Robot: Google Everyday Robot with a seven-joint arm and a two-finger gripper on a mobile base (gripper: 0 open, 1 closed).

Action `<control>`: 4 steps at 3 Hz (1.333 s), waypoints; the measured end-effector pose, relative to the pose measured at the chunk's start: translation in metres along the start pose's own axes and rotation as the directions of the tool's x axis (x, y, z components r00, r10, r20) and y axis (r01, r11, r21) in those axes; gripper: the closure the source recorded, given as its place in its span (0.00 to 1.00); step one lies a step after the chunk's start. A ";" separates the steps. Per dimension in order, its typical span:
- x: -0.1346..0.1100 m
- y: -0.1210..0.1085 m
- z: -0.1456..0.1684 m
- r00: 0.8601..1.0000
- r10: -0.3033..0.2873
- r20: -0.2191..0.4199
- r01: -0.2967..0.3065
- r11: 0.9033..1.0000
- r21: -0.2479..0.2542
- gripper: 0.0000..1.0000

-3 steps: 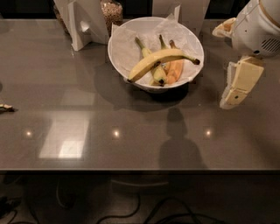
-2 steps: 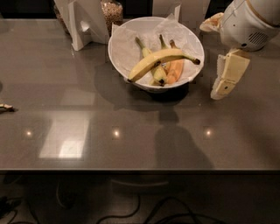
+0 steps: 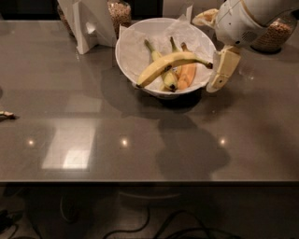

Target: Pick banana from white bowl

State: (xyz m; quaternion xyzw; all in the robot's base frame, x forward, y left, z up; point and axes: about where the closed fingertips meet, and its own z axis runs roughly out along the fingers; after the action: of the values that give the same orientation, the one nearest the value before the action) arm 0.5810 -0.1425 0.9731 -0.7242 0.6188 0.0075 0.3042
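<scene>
The white bowl [image 3: 133, 51] with crinkled paper lining stands at the back middle of the dark table. The long bright yellow banana [image 3: 170, 64] lies across it, on top of a shorter greenish banana [image 3: 161, 70] and an orange-coloured fruit [image 3: 188, 72]. My gripper [image 3: 208, 52] hangs at the bowl's right rim, by the banana's right tip. It is open and empty: one cream finger [image 3: 223, 70] points down just outside the rim, and the other [image 3: 205, 17] sits above the bowl's back right edge.
A white stand [image 3: 91, 23] and a jar of cereal [image 3: 120, 11] sit behind the bowl on the left. Another jar [image 3: 273, 35] is at the back right. A small object [image 3: 5, 115] lies at the left edge. The table's front edge [image 3: 149, 182] runs across, with cables below.
The arm has moved left, bringing the gripper from well right of the bowl up to its right rim. The bowl and the fruit have not moved.
</scene>
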 end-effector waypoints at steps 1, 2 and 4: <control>-0.007 -0.028 0.021 0.997 -0.048 0.053 0.047 0.999 0.016 0.00; -0.007 -0.028 0.021 0.997 -0.048 0.053 0.047 0.999 0.016 0.00; -0.017 -0.059 0.036 0.992 -0.097 0.080 0.092 0.994 0.059 0.19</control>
State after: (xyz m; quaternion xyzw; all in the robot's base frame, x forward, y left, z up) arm 0.6434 -0.1079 0.9756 -0.7431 0.5707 0.0057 0.3495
